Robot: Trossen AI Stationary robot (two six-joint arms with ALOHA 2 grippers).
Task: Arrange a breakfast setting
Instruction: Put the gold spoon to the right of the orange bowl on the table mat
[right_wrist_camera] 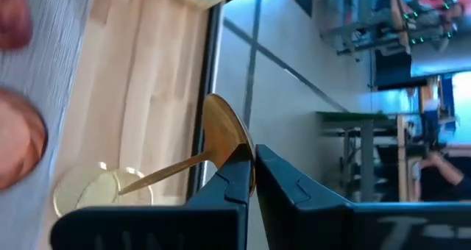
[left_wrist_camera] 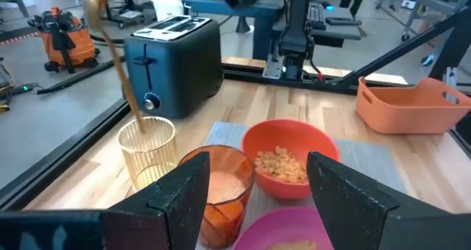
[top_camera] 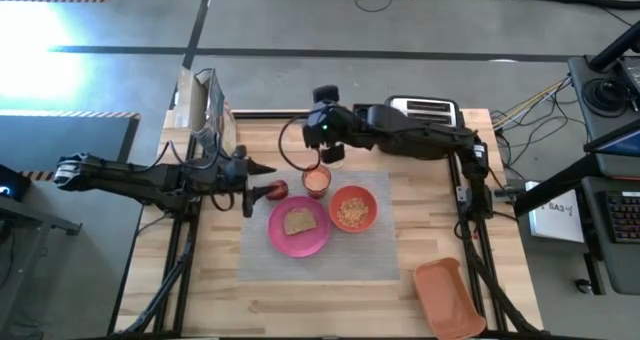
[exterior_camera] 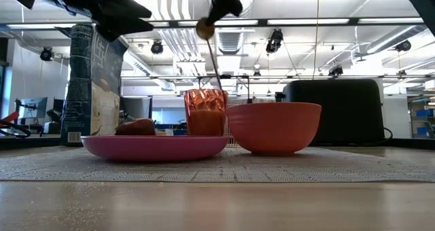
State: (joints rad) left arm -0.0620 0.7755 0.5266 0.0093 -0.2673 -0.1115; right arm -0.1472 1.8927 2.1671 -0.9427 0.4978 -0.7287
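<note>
On the grey placemat (top_camera: 370, 250) stand a pink plate (top_camera: 298, 230) with toast (top_camera: 299, 221), an orange bowl (top_camera: 352, 208) holding cereal, and an orange cup (top_camera: 316, 181). The clear glass (left_wrist_camera: 147, 151) stands just past the cup. Above the glass, my right gripper (right_wrist_camera: 254, 162) is shut on the gold spoon (left_wrist_camera: 110, 37). The red apple (top_camera: 277, 190) rests on the mat near its back left corner. My left gripper (left_wrist_camera: 254, 206) hovers open over it, pointing at the cup. My right gripper pinches the spoon's bowl (right_wrist_camera: 221, 129) between its two fingertips (right_wrist_camera: 239, 173), coming slantwise from above. The spoon hangs below the fingers, bowl up, and its handle (left_wrist_camera: 121, 81) slants down to the glass's mouth (left_wrist_camera: 140, 123). Whether the handle's end touches the glass, I cannot tell.
A black-and-silver toaster (top_camera: 425, 108) stands at the far edge behind the right arm. A cereal box (top_camera: 205, 105) is at the far left corner. An orange tray (top_camera: 448, 295) lies near the front right. Bare wood shows in front of the mat.
</note>
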